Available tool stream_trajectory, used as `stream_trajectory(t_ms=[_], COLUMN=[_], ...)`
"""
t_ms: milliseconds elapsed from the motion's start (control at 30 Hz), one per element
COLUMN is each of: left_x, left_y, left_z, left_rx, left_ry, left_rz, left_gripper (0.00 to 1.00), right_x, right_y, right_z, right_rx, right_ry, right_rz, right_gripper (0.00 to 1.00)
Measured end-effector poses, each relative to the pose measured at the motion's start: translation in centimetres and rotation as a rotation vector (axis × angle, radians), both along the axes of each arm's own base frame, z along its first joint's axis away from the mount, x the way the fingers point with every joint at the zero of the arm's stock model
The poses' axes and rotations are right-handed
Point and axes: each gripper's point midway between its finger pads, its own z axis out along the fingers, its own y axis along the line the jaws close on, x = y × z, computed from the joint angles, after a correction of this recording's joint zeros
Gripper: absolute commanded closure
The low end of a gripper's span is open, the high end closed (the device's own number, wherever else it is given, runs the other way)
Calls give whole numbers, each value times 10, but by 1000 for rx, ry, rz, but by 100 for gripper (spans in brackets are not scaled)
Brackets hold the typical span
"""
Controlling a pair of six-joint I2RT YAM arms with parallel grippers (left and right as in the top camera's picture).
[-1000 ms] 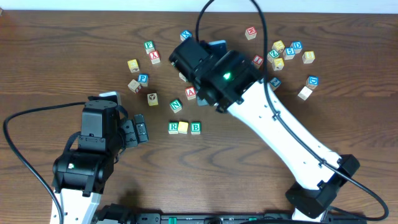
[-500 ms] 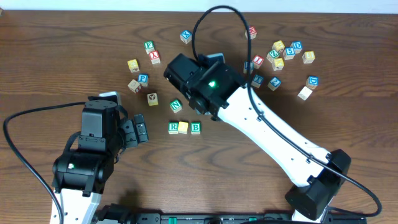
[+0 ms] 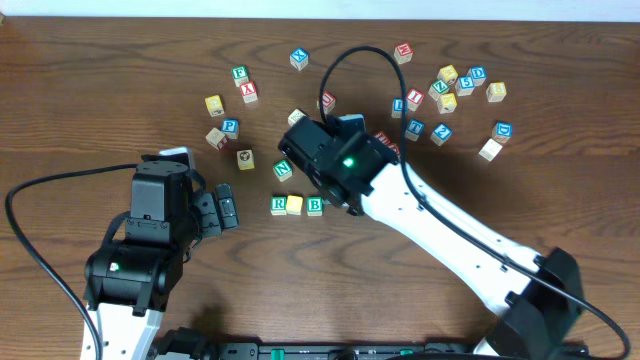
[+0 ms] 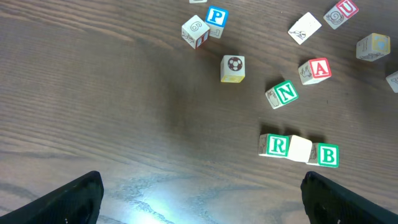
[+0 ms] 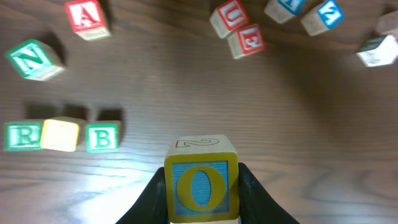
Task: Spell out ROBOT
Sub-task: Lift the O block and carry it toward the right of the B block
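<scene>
Left gripper (image 3: 226, 211): jaws wide apart, empty, parked left of the row. The row, R cube (image 3: 279, 206), yellow-faced cube (image 3: 295, 205) and B cube (image 3: 315, 206), lies side by side. Its long axis runs left to right, and the letters read upright from the robot's side. Right gripper (image 5: 200, 194): fingers clamped on the flanks of the O cube (image 5: 200, 180), to the right of B in the wrist view and apart from it. The O face is upright toward the wrist camera, with a face marked 2 above it. A cube has no long axis of its own. Step in hand, as judged: placing the fourth letter. The next move calls for lowering the cube just beside B, in line with the row, without nudging B. T remains to be placed.
</scene>
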Motion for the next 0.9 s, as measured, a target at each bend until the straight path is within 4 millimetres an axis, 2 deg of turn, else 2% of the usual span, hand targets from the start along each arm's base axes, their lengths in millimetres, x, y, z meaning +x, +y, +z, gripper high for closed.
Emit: stream_trajectory(t_ms=[200, 567, 900], left_x=[0, 0, 0], left_y=[0, 0, 0], left_z=[0, 0, 0], left_rx=[0, 0, 0], left_ry=[0, 0, 0], left_rz=[0, 0, 0], left_gripper=[0, 0, 0], right_x=[-12, -28, -28], right_y=[2, 1, 5], right_z=[-11, -68, -91], right_rx=[82, 135, 187], right_ry=[14, 78, 60], right_rz=[10, -34, -60], right_gripper=[99, 99, 99])
